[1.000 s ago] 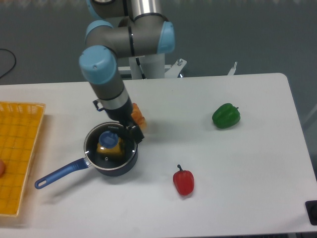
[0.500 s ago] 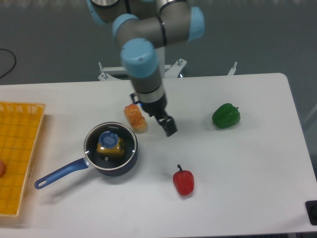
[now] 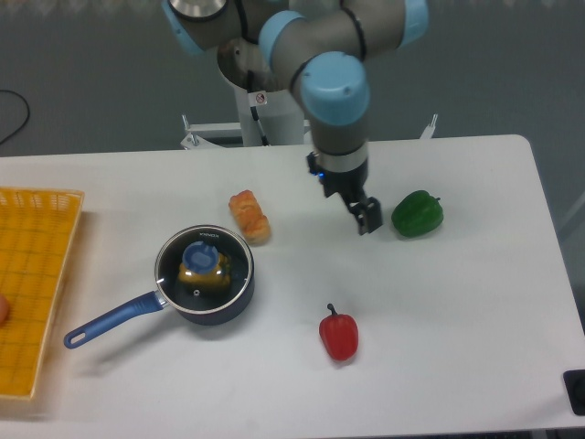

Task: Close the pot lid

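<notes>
White tabletop (image 3: 457, 311) against a grey wall carries a small round dark saucepan with a long blue handle (image 3: 203, 291) at near left, its clear glass lid with a blue knob (image 3: 201, 261) seated on the rim over something yellow. Well right of it, the black two-finger gripper (image 3: 367, 218) hangs beside a green pepper (image 3: 418, 213); its fingers look pressed together, holding nothing
</notes>
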